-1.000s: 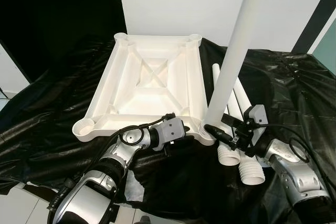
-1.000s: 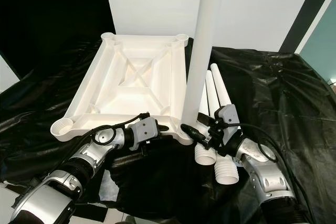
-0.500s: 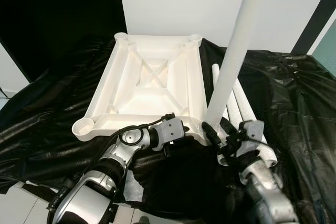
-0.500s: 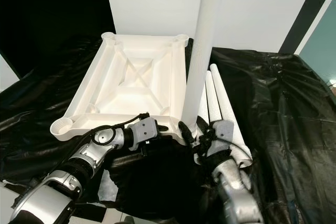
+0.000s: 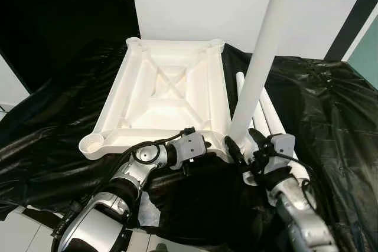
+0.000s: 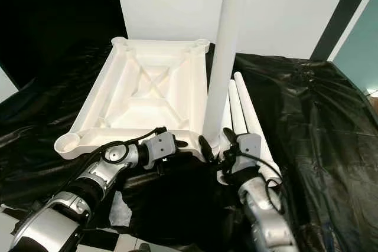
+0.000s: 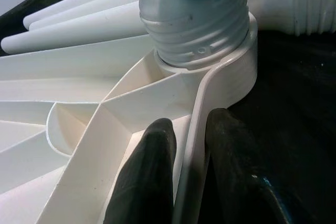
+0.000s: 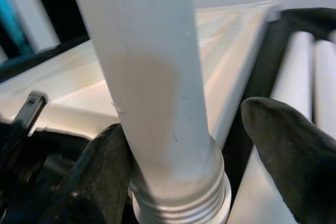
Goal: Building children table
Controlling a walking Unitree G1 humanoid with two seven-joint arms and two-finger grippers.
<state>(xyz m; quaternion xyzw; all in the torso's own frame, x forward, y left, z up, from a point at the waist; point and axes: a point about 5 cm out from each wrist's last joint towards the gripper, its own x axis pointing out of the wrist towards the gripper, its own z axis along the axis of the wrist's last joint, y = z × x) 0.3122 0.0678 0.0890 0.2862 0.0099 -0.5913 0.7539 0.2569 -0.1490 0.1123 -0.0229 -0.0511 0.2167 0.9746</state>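
White plastic tabletop (image 5: 168, 98) lies upside down on black plastic sheeting (image 5: 331, 104), ribbed underside up, cross-bracing at centre; round leg sockets at its corners, the near-left socket (image 5: 93, 143) empty.

Left gripper (image 5: 188, 168) at the tabletop's near edge, toward the near-right corner; in the left wrist view its two black fingers (image 7: 147, 177) pinch the thin rim wall (image 7: 191, 145), one finger either side, closed on it; judged a steadying hold, so the top does not slide or twist while the leg is worked.

Standing leg (image 5: 260, 57), a long white tube, rises upright from the near-right corner socket (image 7: 231, 72); its threaded base (image 7: 194, 30) sits in the socket with threads showing above the rim, so likely not screwed fully home.

Right gripper (image 5: 242, 146) at the foot of that leg; right wrist view shows the fingers (image 8: 97, 177) spread around the tube just above the threads; one finger looks against it, the other stands apart with a gap; open, not clamped; probably placed low to turn or re-grip the leg near the joint.

Spare legs (image 5: 269, 113) lie side by side on the sheeting just right of the tabletop, behind the right gripper, within reach for the remaining sockets.

One leg of four started; early in the build.
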